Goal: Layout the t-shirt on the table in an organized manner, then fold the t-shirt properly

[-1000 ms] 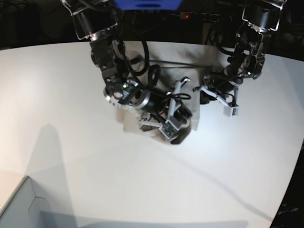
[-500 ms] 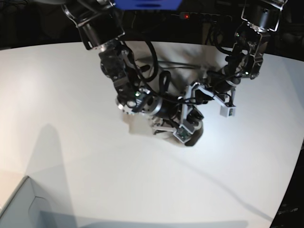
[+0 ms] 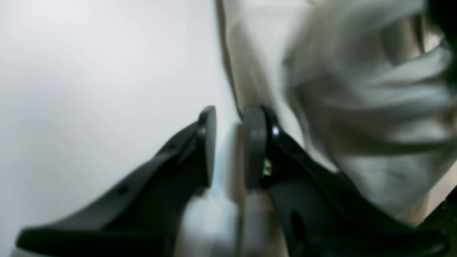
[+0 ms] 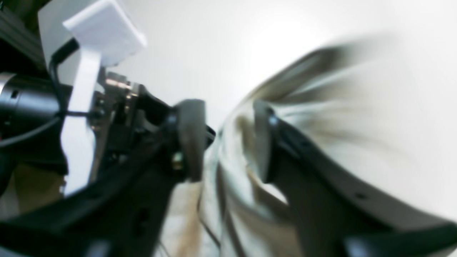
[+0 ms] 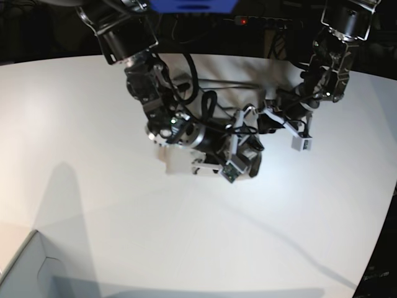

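The t-shirt (image 5: pixel 180 162) is a small grey-beige bundle on the white table (image 5: pixel 93 124), mostly hidden under both arms. My right gripper (image 5: pixel 239 156) is low over it. In the right wrist view the right gripper (image 4: pixel 228 142) is open, with a blurred fold of the t-shirt (image 4: pixel 321 107) running between its fingers. My left gripper (image 5: pixel 268 121) is at the bundle's far right edge. In the left wrist view the left gripper (image 3: pixel 230 142) has a narrow gap that shows table (image 3: pixel 89 71). The t-shirt (image 3: pixel 357 107) lies just right of its right finger.
A pale box corner (image 5: pixel 25 267) sticks in at the front left. The left arm's white camera mount (image 4: pixel 103 32) is close on the left in the right wrist view. Dark cables and equipment run along the table's far edge (image 5: pixel 248 25).
My right arm swung right over the shirt, then came back a little left, and the bundle shifted and bunched up under it. My left gripper stayed near the bundle's right edge.
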